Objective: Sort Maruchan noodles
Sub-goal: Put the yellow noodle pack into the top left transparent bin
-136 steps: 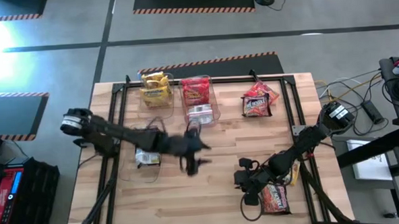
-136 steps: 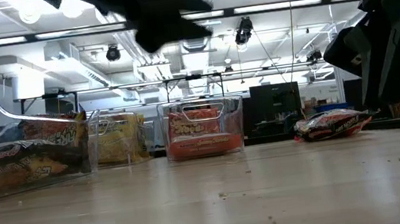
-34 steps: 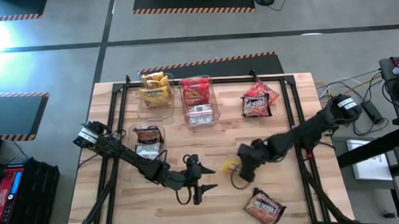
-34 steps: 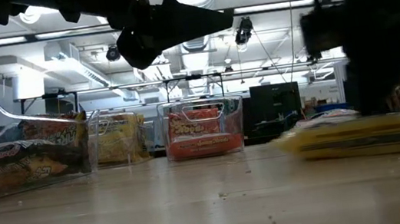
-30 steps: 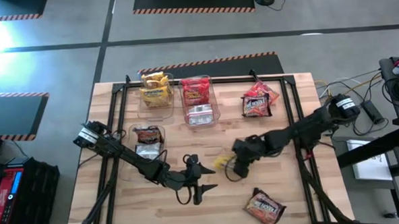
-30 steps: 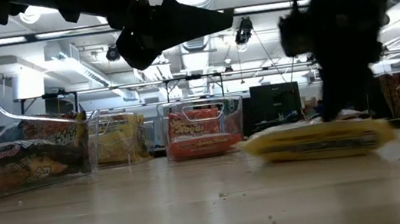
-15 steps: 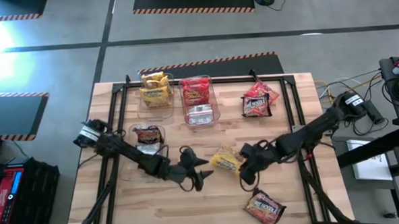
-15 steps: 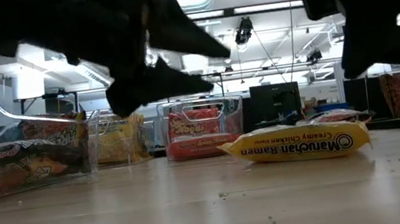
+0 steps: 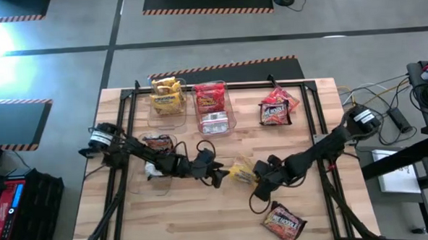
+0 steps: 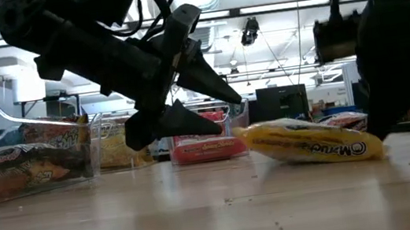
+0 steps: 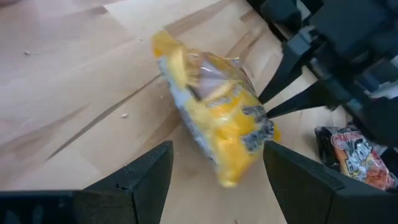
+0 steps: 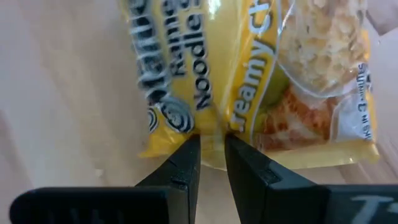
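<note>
Fingers of the right gripper (image 12: 211,163): nearly together, pinching the lower edge seam of a yellow packet (image 12: 249,81) of Maruchan noodles. Packet lies mid-table in the high view (image 9: 241,171), one end lifted off the wood in the low view (image 10: 312,142), printed face up.

Fingers of the left gripper (image 11: 214,163): spread wide, holding nothing, pointed at the same yellow packet from the opposite side (image 11: 217,106); in the high view (image 9: 218,172) the tips sit just beside the packet's left end.

Change from half a second ago: packet lay flat and level then, now tilted with the right gripper back on its edge; left gripper has come closer and lower toward it. A second ago the left gripper hung farther toward the front edge.

Surroundings:
- Red-orange packet (image 9: 283,221), loose near the front edge, right of centre, well apart from both grippers.
- Red packets (image 9: 276,107), a small pile at the back right.
- Clear bin with yellow packets (image 9: 166,94), back left.
- Clear bin with red-orange packets (image 9: 212,105), back centre.
- Clear bin with dark packets (image 9: 157,146), left side, partly covered by the left arm.
- Wooden table (image 9: 327,216).

In the low view the left arm hides part of the centre bin.
</note>
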Controlling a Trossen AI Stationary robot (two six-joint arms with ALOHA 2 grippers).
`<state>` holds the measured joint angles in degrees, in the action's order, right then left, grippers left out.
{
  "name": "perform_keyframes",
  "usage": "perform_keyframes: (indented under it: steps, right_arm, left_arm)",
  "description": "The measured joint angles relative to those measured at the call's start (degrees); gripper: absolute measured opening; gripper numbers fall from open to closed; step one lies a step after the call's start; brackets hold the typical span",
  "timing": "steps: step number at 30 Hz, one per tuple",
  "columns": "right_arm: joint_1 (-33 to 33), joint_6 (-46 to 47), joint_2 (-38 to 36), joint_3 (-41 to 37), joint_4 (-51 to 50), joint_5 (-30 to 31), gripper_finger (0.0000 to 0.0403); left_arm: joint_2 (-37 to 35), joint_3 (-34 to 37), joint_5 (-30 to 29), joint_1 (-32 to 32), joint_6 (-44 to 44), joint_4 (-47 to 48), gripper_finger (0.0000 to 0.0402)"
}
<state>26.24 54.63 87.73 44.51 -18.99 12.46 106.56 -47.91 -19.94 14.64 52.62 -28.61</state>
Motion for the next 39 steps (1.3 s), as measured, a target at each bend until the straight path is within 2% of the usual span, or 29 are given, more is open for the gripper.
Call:
perform_keyframes:
  steps: [9,17,22,32,39]
  right_arm:
    - [0.02,-3.19,4.63,0.2,0.63,2.22,0.0068]
    - [0.02,-5.82,4.41,0.13,0.74,4.59,0.0068]
    - [0.02,-6.75,4.23,0.05,0.77,5.29,0.0068]
    - [0.02,-8.68,5.78,-0.02,1.85,7.1,0.0068]
    - [-0.04,-12.83,6.05,-0.07,6.35,10.59,0.0068]
  left_arm:
    - [0.1,-0.49,3.05,-1.7,0.02,-0.11,0.0233]
    - [3.25,-4.05,7.47,-3.44,-0.36,-0.32,0.0233]
    - [5.48,-4.73,7.52,-4.0,3.09,-0.09,0.0233]
    - [9.34,-4.72,10.49,-5.21,8.2,-10.74,0.0233]
    - [10.21,-4.71,10.54,-5.91,9.81,-11.43,0.0233]
